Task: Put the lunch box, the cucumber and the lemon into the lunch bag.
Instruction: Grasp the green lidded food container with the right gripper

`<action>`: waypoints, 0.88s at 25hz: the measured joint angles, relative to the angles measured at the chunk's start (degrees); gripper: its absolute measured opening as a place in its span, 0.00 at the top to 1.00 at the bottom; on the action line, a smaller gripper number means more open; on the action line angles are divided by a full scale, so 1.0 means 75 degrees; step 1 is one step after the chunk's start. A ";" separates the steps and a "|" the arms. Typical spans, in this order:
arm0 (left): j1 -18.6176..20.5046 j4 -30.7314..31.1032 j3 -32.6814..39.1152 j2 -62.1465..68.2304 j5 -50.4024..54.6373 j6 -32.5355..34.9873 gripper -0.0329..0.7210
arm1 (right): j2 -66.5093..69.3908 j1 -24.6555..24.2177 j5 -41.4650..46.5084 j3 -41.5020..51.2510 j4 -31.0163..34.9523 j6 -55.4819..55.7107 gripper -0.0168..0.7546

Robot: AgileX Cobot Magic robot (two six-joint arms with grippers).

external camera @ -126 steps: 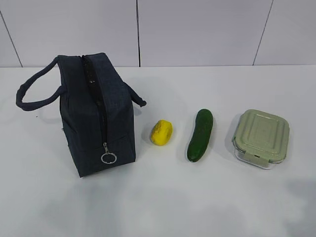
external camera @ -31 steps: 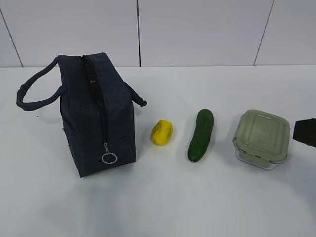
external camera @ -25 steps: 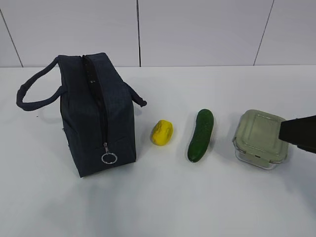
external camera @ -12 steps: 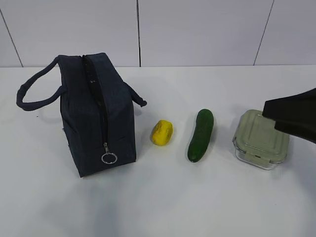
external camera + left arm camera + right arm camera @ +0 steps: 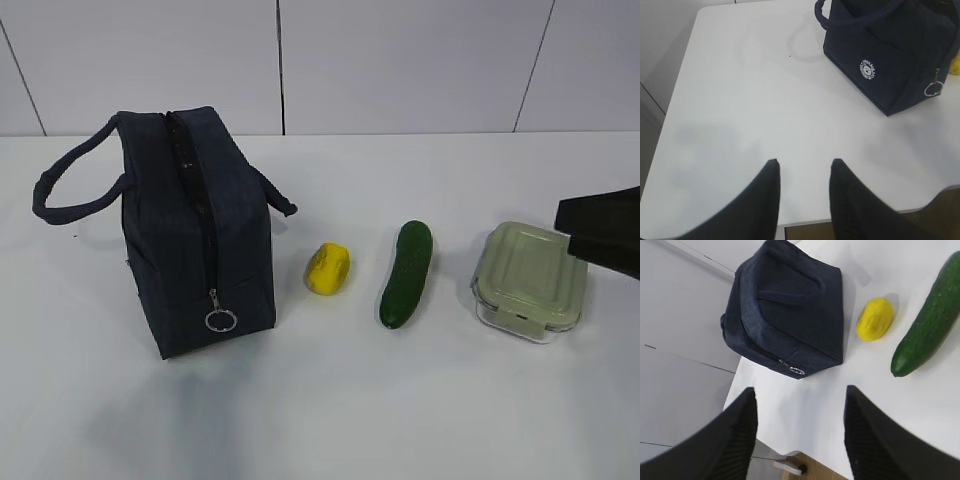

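Exterior view: bag (image 5: pixel 195 235) left, then lemon (image 5: pixel 327 268), cucumber (image 5: pixel 406 274), lunch box (image 5: pixel 528 280). Right gripper (image 5: pixel 800 427) gapes wide, empty; left gripper (image 5: pixel 802 170) partly open, empty.

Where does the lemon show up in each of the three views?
Exterior view: lemon at centre, between the lunch bag and the cucumber.
Left wrist view: only a yellow sliver at the right edge, behind the bag.
Right wrist view: upper right, between bag and cucumber.
Shared landmark: the bag's metal ring pull.
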 joint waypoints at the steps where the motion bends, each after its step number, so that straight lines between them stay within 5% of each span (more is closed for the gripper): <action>1: 0.0000 0.0000 0.0000 0.0000 0.0000 0.0000 0.64 | 0.0190 -0.0020 0.0013 -0.0034 0.0000 -0.0061 0.44; 9: 0.0000 -0.0013 0.0000 0.0000 0.0000 0.0000 0.64 | 0.1480 -0.0544 0.0028 -0.0155 0.0694 -0.0205 0.44; 22: 0.0000 -0.0013 0.0000 0.0000 0.0000 0.0000 0.64 | 0.2720 -0.1247 -0.0002 -0.0553 0.0400 -0.0367 0.44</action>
